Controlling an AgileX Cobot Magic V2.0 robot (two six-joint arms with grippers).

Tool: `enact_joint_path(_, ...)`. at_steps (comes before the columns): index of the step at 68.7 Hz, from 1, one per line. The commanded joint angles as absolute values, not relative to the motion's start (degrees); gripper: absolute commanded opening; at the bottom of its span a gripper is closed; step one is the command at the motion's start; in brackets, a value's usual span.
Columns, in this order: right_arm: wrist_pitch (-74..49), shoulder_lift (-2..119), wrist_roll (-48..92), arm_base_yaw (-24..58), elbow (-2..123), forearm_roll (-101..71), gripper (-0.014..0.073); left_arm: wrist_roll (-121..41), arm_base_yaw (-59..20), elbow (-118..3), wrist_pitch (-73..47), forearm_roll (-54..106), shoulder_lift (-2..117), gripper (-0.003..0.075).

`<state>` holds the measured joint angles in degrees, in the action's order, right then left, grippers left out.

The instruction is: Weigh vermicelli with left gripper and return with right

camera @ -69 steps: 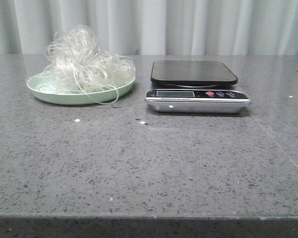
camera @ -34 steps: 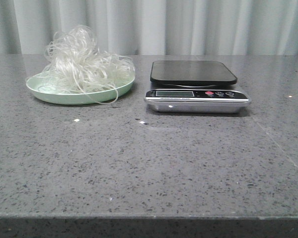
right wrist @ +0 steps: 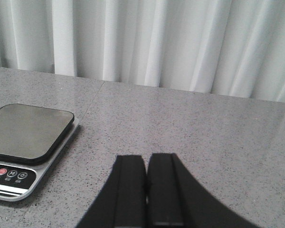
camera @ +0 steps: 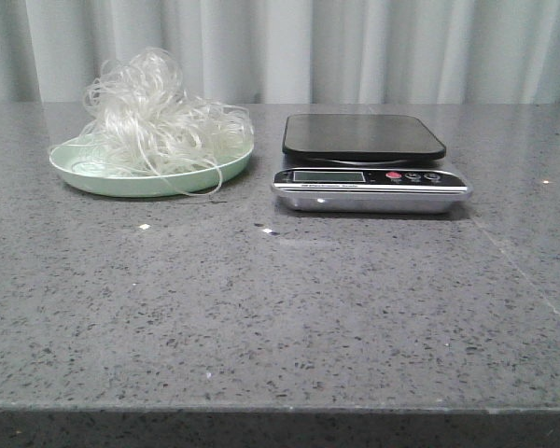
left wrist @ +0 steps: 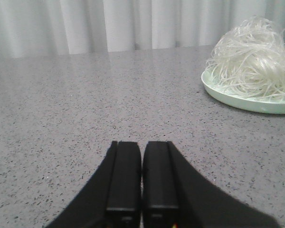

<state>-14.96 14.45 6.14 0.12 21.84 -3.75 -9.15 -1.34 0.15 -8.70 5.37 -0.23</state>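
The vermicelli (camera: 159, 117), a fluffy heap of thin translucent white strands, lies on a pale green plate (camera: 93, 177) at the back left of the grey table. It also shows in the left wrist view (left wrist: 251, 59). The scale (camera: 369, 163) with its black platform stands to the right of the plate; it also shows in the right wrist view (right wrist: 26, 137). Neither gripper shows in the front view. My left gripper (left wrist: 142, 145) is shut and empty, low over the table, short of the plate. My right gripper (right wrist: 147, 156) is shut and empty, beside the scale.
The plate also shows in the left wrist view (left wrist: 242, 100). A pale pleated curtain (camera: 280, 47) hangs behind the table's far edge. The table's front edge (camera: 280, 409) runs across the bottom of the front view. A faint seam (camera: 523, 280) crosses the tabletop at the right.
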Motion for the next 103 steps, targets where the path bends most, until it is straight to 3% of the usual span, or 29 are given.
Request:
enact_joint_path(1, -10.30, 14.89, 6.42, -0.24, 23.32, -3.50, 0.0150, -8.63, -1.27, 0.64, -4.05, 6.00, -1.34, 0.0137)
enact_joint_path(49, -10.42, 14.78, 1.69, -0.24, 22.26, -4.22, 0.0150, -8.63, -1.27, 0.64, -4.05, 6.00, -1.34, 0.0137)
enact_joint_path(66, -9.84, 12.99, 1.02, -0.24, 15.24, -4.22, 0.0150, -8.63, -1.27, 0.64, -4.05, 6.00, -1.34, 0.0137)
enact_joint_path(85, -6.42, -2.02, 1.02, -0.24, 5.17, -3.45, 0.0150, -8.63, -1.27, 0.64, -4.05, 6.00, -1.34, 0.0137)
enact_joint_path(95, 1.25, -0.80, 1.02, -0.24, -1.50, -3.48, 0.0150, -8.63, -1.27, 0.64, -4.15, 6.00, -1.34, 0.0137)
enact_joint_path(103, -1.79, -1.52, 1.02, -0.24, -1.16, -3.48, 0.0150, -8.63, -1.38, 0.64, -4.15, 6.00, -1.34, 0.0137)
